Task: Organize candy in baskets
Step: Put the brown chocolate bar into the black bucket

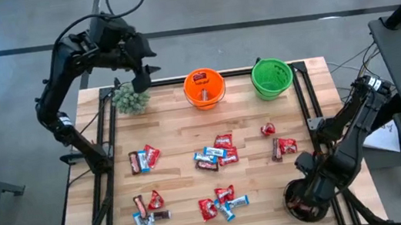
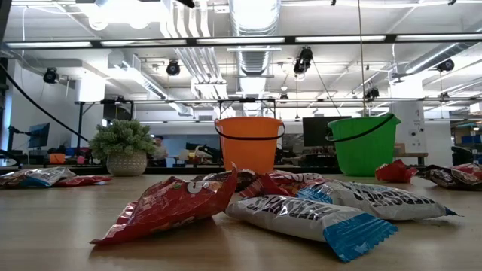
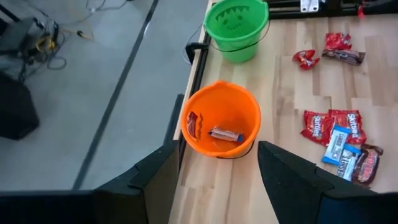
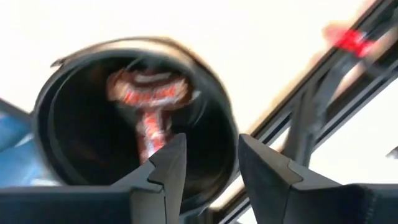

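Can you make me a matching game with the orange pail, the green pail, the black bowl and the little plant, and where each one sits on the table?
Things:
1. orange pail
2. green pail
3. black bowl
4. little plant

Places:
A. near right corner of the table, under the right gripper
B. far edge, between the plant and the green pail
C. far left corner, beside the left gripper
D. far edge, toward the right side

Pairs: 1-B, 2-D, 3-A, 4-C
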Controlling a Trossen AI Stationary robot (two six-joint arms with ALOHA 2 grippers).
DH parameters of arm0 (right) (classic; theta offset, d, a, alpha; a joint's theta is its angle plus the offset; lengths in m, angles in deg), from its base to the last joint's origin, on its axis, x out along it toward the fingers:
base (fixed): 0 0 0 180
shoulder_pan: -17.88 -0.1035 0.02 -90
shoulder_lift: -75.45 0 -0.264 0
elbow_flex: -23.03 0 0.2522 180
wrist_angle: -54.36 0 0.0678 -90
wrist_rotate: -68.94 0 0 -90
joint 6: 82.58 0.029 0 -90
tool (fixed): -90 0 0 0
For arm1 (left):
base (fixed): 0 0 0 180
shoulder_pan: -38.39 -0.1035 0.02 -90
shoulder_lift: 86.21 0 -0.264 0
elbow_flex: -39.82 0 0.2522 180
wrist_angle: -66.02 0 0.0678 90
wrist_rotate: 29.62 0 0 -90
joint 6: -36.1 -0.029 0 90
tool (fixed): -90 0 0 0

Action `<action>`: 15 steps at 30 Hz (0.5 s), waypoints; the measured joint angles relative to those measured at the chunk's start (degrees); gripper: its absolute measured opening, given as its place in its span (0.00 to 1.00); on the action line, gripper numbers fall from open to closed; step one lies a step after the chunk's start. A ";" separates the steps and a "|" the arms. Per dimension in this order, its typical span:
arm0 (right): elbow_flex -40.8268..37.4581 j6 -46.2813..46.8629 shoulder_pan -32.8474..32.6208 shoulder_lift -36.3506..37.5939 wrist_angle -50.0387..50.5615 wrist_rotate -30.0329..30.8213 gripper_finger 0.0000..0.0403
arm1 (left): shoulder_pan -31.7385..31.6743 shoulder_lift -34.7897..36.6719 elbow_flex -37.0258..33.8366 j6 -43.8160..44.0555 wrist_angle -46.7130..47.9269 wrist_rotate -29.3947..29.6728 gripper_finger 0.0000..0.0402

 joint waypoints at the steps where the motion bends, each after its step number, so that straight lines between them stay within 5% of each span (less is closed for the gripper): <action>1: 0.00 -1.05 0.21 0.06 1.05 0.97 0.34 | 0.00 -0.19 0.00 0.89 0.00 0.00 0.50; 15: 0.00 -6.77 2.86 3.65 12.08 10.67 0.34 | 0.16 -0.59 0.00 17.37 5.07 -1.37 0.57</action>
